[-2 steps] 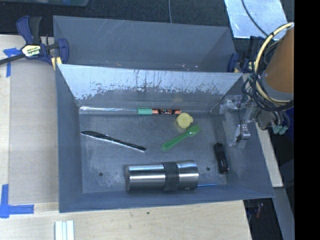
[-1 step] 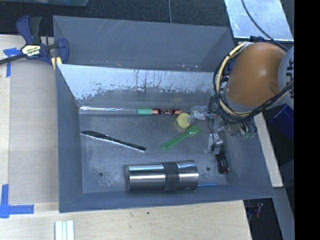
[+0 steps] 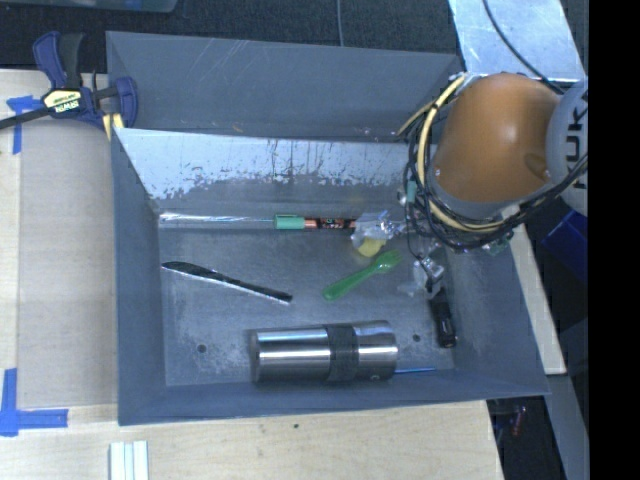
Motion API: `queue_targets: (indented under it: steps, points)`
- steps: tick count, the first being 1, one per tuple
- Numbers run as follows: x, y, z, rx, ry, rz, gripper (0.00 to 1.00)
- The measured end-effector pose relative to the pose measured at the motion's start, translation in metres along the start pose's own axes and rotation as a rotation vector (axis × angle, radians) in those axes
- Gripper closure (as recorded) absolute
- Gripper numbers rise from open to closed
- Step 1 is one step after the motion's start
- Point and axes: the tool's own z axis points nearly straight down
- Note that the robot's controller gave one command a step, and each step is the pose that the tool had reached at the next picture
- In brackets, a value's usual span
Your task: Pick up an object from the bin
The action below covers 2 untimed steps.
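Observation:
My gripper (image 3: 428, 272) hangs below the orange dome at the bin's right side, low over the floor. Just left of it lies a green plastic spoon (image 3: 360, 276), slanting down to the left. A small yellowish-white thing (image 3: 372, 236) sits above the spoon's upper end, near the back wall. A short black stick-like object (image 3: 442, 323) lies right below the gripper, close to the right wall. Nothing shows inside the gripper.
A steel cylinder with a black band (image 3: 325, 353) lies along the front wall, with a thin blue pen (image 3: 415, 371) at its right end. A black blade-like strip (image 3: 225, 280) lies at the left. A pen with a green cap (image 3: 300, 223) rests against the back wall.

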Motion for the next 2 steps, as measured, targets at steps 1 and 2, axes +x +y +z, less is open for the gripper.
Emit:
queue_targets:
  steps: [1,2]
  points:
    - [-0.026,-0.001,0.028,-0.009,0.006,0.054,0.0]
    - [-0.021,0.001,0.093,-0.001,0.0,-0.21,0.0]
